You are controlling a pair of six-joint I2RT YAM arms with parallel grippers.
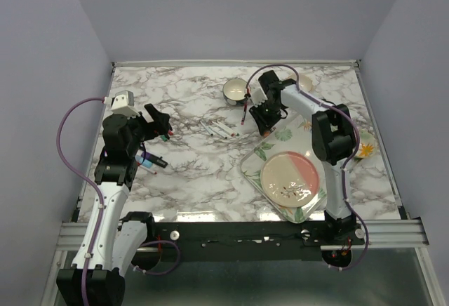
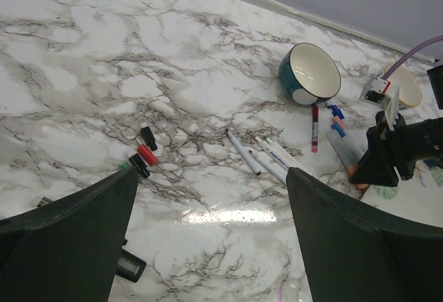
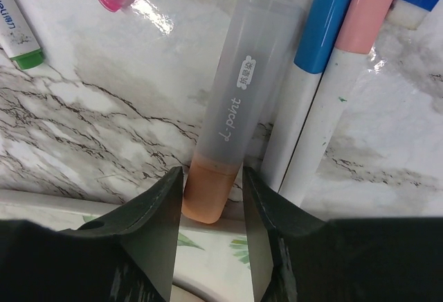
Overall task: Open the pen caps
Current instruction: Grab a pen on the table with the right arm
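Right gripper [image 3: 212,177] fingers stand narrow at the bottom of its wrist view, one on each side of what looks to be the orange cap [image 3: 208,198] of a frosted pen [image 3: 239,84]. They sit close against it, though whether they truly pinch it I cannot tell. That end seems chosen because it is the short part that should pull free, and it lies right at the tray [image 3: 62,205] rim. Just right of it lie a blue cap [image 3: 322,28] and a pink cap [image 3: 377,11], both on white barrels. In the other wrist view the left gripper [image 2: 211,177] hangs wide and empty over the marble table [image 2: 104,52]. A loose red cap [image 2: 146,154] and black cap [image 2: 148,136] sit by its left finger, likely set aside there
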